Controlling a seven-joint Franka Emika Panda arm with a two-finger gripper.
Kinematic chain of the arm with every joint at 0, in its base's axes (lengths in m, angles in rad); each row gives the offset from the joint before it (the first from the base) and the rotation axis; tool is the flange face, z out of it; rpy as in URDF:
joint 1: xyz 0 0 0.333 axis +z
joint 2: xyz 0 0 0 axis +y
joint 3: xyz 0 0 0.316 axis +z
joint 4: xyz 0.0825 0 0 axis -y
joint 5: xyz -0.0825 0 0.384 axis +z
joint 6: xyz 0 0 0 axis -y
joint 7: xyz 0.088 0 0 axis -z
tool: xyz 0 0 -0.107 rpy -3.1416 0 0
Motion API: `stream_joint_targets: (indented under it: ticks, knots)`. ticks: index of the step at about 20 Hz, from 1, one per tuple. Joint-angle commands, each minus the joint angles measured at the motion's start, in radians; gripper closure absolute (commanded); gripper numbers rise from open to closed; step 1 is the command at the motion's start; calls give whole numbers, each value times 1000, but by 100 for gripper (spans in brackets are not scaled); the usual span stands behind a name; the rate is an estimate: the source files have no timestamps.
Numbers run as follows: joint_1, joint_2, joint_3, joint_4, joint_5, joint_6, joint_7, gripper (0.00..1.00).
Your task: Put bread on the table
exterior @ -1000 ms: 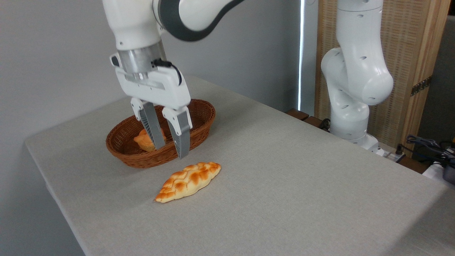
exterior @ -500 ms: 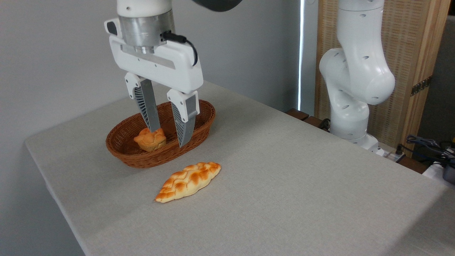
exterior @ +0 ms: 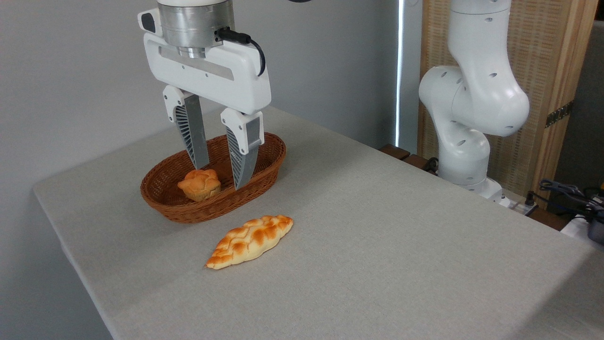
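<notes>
Bread [exterior: 250, 241] lying on the desk [exterior: 401, 245] just beside the basket [exterior: 278, 148], jaws of the gripper [exterior: 221, 174] apart and empty above it; placement apparently complete, only withdrawal remaining.

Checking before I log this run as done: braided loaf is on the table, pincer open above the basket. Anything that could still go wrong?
1. The open pincer hangs over the basket, with the small bun just below one fingertip; a downward move could hit the bun or the rim.
2. The bread lies free on the table, close in front of the basket; a low sweep toward the camera might push it.
</notes>
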Motion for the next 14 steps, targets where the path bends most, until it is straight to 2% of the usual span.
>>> stream_joint_targets:
  ticks: [1,4,6,9,12,14]
  knots:
    - [30,-3,-28,10,-9,-27,14,0]
    - [32,-3,-43,10,-1,-28,14,0]
    - [32,-3,-53,10,28,-30,20,0]
    - [33,-3,-71,12,52,-82,89,0]
    - [33,-2,-73,17,60,-91,100,0]
    - [33,0,-73,26,88,-96,117,0]
